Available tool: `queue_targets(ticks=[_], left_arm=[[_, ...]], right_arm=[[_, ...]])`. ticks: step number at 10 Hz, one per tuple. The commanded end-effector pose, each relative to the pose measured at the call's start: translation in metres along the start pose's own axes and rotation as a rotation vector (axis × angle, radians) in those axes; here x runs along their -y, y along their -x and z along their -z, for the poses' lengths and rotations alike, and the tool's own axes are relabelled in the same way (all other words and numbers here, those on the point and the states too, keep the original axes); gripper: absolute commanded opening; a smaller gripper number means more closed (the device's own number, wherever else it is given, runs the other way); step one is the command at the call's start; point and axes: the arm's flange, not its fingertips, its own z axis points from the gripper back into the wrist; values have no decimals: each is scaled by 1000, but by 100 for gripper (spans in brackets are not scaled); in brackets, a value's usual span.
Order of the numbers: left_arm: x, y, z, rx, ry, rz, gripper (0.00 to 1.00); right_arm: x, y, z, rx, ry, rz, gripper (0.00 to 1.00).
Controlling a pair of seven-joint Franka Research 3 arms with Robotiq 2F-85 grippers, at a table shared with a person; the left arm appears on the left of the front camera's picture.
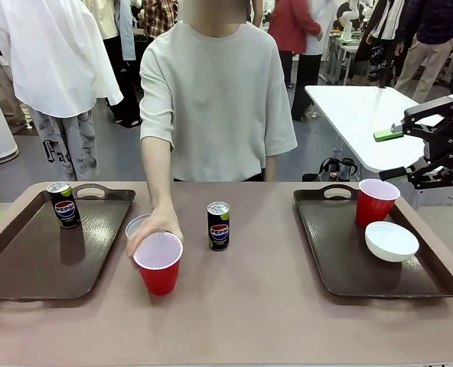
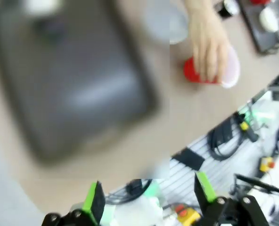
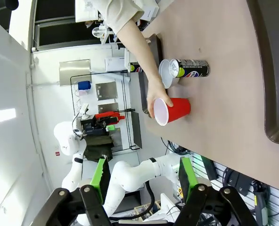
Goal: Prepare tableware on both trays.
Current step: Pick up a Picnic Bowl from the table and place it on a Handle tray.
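Observation:
On the left tray (image 1: 27, 260) a black Pepsi can (image 1: 63, 204) stands near the far rim. A person's hand (image 1: 154, 228) rests on a red cup (image 1: 159, 264) on the bare table, with a white bowl (image 1: 135, 225) just behind it. A second can (image 1: 219, 225) stands at the table's middle. The right tray (image 1: 341, 260) carries a red cup (image 1: 376, 201) and a white bowl (image 1: 391, 241). My right gripper (image 1: 391, 154) hangs open and empty above and behind that tray. My left gripper (image 2: 149, 190) is open over the blurred tray (image 2: 73, 80), far from the red cup (image 2: 193, 73).
The right wrist view shows the hand (image 3: 158, 96) on the red cup (image 3: 176, 110), the can (image 3: 191, 68) and bowl (image 3: 165, 73) beside it, and a tray rim (image 3: 271, 70). A white table (image 1: 364, 115) stands behind on the right. Bare tabletop lies between the trays.

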Motion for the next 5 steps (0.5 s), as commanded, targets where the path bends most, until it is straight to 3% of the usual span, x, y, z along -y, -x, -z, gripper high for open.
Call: queue_targets(ticks=[1,5], left_arm=[[0,-9,6,-11,9,16,100],[-3,6,-4,-2,8,-3,100]], right_arm=[[2,-2,-1,-11,4,-17,76],[2,-2,-1,-11,4,-17,76]])
